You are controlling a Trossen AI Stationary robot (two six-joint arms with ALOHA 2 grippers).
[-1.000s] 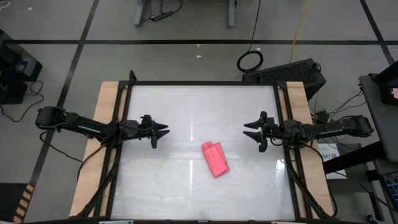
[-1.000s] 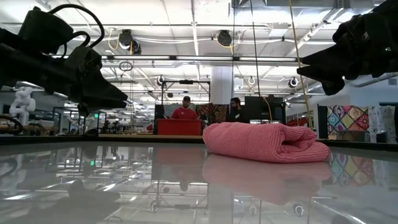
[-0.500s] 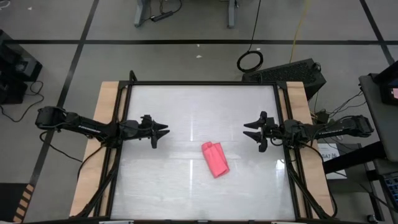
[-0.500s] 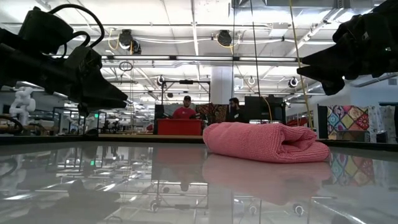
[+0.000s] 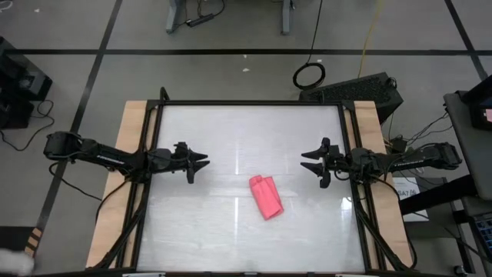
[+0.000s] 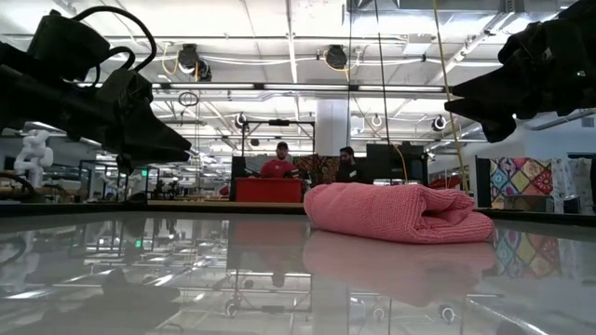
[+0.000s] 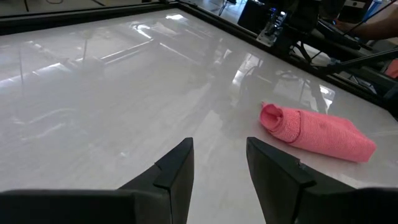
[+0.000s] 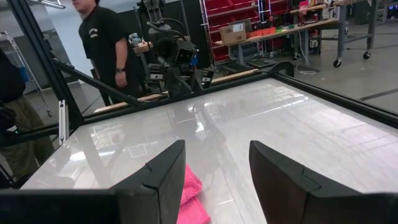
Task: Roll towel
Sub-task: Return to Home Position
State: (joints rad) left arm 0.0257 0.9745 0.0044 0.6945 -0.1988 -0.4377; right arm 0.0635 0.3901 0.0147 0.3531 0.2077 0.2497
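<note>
1. Glossy white table (image 5: 231, 131), flanked by pale wooden strips (image 5: 134, 123) on its left and right sides, stands on a grey workshop floor. A coiled black cable (image 5: 309, 75) lies on the floor beyond the far edge.
2. The towel (image 5: 266, 197) lies rolled into a short pink tube on the table, a little right of centre and toward the near edge. Its length slants from far-left to near-right.
3. The left wrist view shows a small hollow at the towel's far-left end, where the layers wind in. The low view shows it resting flat on the shiny top, with its reflection beneath it.
4. The left gripper (image 5: 204, 162) is at the left side of the table, raised above the surface and pointing right toward the middle. Its fingers stand moderately apart with bare table showing between them, and they hold nothing. It is well apart from the towel.
5. The right gripper (image 5: 304, 162) mirrors it at the right side, raised and pointing left. Its fingers are likewise parted and empty, and it is clear of the towel, which lies somewhat closer to this one.
6. Far behind the table in the low view, a person in a red top (image 6: 277, 166) and a person in dark clothing (image 6: 346, 164) are behind a red counter (image 6: 268, 190). The right wrist view shows a person in a black shirt (image 8: 102, 43) standing beyond the table's left side.
</note>
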